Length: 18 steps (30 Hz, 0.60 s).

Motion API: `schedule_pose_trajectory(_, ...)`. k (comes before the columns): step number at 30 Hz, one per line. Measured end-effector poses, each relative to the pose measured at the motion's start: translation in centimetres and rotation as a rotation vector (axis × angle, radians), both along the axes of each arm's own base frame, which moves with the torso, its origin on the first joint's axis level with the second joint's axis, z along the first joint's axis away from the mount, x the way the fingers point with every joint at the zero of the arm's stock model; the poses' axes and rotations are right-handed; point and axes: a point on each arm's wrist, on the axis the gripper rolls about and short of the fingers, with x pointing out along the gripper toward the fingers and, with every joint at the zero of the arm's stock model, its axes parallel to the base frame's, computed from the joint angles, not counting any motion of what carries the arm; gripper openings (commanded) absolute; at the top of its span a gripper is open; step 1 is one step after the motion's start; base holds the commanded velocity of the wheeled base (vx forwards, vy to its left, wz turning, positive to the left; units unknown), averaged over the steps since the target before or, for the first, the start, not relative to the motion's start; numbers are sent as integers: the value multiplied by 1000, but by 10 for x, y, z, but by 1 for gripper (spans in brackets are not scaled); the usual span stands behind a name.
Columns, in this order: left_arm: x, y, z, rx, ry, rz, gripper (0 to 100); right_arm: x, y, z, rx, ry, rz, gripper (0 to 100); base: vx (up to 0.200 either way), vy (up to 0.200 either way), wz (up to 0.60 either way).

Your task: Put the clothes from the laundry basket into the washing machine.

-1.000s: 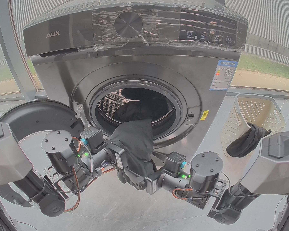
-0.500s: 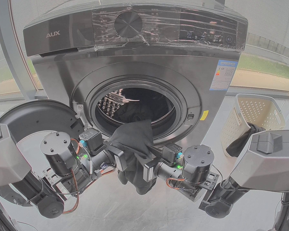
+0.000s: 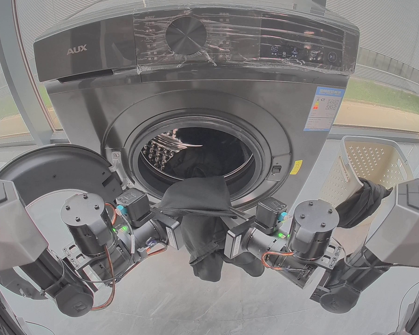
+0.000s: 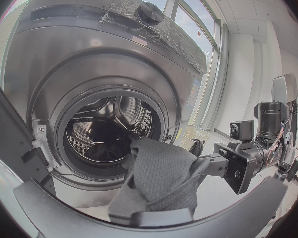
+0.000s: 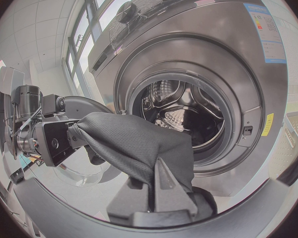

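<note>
Right gripper (image 3: 243, 223), shifted rightward, and left gripper (image 3: 171, 214) both clamped the black garment (image 3: 201, 200) before the washing machine (image 3: 195, 94); laundry basket (image 3: 377, 157) alongside

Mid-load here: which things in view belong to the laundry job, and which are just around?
Job: black garment, held by left gripper and right gripper; washing machine, door open; laundry basket; second dark garment draped over its rim.
Just around: window; blue label on the machine front.

The washing machine (image 3: 195, 94) stands ahead, its door (image 3: 56, 168) swung left. Before its opening a garment (image 3: 200, 196) spans left gripper (image 3: 164, 209) and right gripper (image 3: 243, 218) (both pinching it). The laundry basket (image 3: 377, 157) stands right of the machine, a second garment (image 3: 363, 201) over its rim.
</note>
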Motion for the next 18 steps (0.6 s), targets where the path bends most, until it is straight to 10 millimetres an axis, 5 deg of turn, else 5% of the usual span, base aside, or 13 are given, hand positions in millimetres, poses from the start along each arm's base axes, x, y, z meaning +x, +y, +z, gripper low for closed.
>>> schedule_pose_trajectory(9, 1, 0, 1, -9, -4, 2, 0, -2, -3, 4, 5, -4, -1, 0, 0, 0, 0)
schedule_pose_trajectory(10, 0, 0, 1, -8, -3, 1, 100, -2, -2, 4, 7, -5, 0, 0, 0, 0, 0)
schedule_pose_trajectory(18, -2, 4, -4, -13, 30, 1, 100, 2, -3, 8, 21, -15, -12, 0, 0, 0, 0)
